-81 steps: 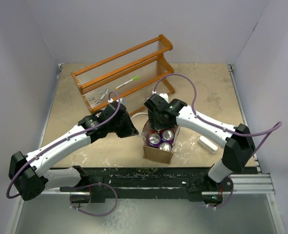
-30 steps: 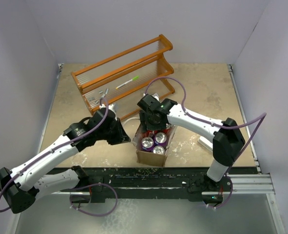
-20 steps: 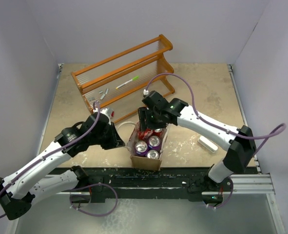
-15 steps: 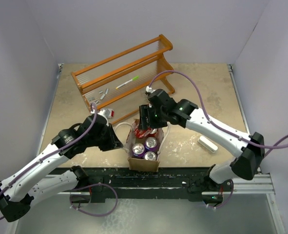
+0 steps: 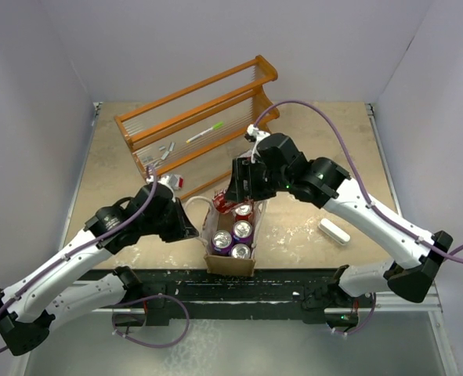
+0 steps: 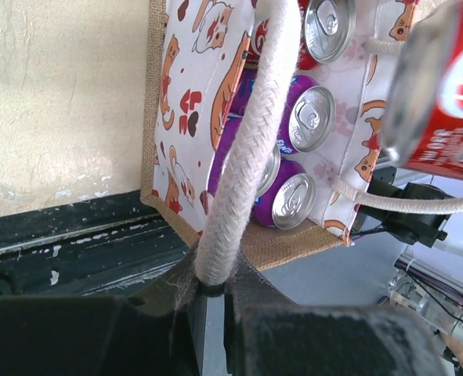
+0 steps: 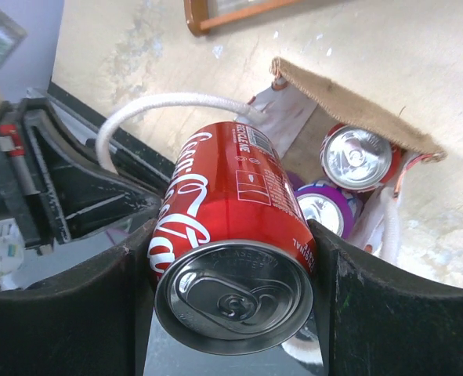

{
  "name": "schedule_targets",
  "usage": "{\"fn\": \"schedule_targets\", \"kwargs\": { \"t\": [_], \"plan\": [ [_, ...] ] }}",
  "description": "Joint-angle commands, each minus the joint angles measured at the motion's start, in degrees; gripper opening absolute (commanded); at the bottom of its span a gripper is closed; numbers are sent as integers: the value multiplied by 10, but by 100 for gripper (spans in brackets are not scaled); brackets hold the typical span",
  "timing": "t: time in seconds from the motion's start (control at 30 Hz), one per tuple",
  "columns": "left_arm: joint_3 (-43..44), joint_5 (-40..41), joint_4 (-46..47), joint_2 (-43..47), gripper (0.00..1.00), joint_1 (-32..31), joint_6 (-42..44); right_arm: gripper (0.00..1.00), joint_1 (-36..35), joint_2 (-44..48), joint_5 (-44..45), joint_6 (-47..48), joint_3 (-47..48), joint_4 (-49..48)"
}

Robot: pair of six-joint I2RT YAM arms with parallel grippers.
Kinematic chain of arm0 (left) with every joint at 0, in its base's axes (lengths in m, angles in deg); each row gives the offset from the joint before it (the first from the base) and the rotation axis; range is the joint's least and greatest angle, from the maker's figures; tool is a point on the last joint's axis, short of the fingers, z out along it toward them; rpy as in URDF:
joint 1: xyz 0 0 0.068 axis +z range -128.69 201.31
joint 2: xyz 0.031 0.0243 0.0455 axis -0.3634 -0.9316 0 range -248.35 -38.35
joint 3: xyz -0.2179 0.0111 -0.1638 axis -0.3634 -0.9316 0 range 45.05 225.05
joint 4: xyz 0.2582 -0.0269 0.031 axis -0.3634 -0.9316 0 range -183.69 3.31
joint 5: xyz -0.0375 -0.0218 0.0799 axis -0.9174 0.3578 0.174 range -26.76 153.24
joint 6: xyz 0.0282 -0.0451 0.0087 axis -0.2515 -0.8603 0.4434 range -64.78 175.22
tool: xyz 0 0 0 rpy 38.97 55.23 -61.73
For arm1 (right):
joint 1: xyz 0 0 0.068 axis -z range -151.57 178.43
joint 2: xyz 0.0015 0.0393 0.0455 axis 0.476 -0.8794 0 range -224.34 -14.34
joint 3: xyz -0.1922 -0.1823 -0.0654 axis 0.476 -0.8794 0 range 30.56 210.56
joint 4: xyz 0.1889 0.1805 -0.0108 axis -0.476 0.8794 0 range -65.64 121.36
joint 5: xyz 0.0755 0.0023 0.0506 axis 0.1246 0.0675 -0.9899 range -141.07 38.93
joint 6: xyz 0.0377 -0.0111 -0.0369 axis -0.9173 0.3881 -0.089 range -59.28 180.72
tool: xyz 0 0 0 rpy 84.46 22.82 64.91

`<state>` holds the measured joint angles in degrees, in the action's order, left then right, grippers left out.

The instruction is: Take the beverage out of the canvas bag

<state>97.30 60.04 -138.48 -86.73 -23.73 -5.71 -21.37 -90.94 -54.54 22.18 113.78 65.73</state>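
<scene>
We find the beverage, a red cola can (image 7: 235,227), clamped between the 2 fingers of the right hand (image 7: 235,313). The fingers press on its opposite sides, with its silver top turned back toward the wrist, so its long axis runs along the fingers and is tilted well over. It hangs above the open mouth of the canvas bag (image 5: 231,262), which sits at the near edge of the tabletop (image 5: 333,149) with 3 purple cans (image 6: 312,117) and 1 red-sided can (image 7: 356,157) inside. The left hand (image 6: 213,294) is pinched together on 1 white rope handle (image 6: 251,157), holding the bag from its left side. We judge the held can clear of the rim, so what matters now is that the bag lies straight below the right hand. The carry should go sideways to the right, toward bare tabletop, before any descent, and only the right arm has the can.
</scene>
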Motion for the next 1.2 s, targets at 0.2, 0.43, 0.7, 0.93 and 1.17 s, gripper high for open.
{"fn": "schedule_targets", "kwargs": {
  "t": [0.2, 0.43, 0.7, 0.93, 1.17],
  "plan": [
    [44, 5, 49, -37, 0, 0, 7, 0, 5, 45, 164, 91, 144, 29],
    [62, 17, 57, -73, 0, 0, 19, 0, 6, 97, 446, 81, 82, 36],
    [93, 38, 52, -119, 0, 1, 41, 0, 65, 102, 479, -12, -71, 50],
    [126, 28, 55, -168, 0, 30, 71, 0, 130, 15, 392, 23, -118, 18],
    [160, -2, 61, -204, 0, 76, 103, 0, 171, -55, 346, 60, -107, -41]
  ]
}}
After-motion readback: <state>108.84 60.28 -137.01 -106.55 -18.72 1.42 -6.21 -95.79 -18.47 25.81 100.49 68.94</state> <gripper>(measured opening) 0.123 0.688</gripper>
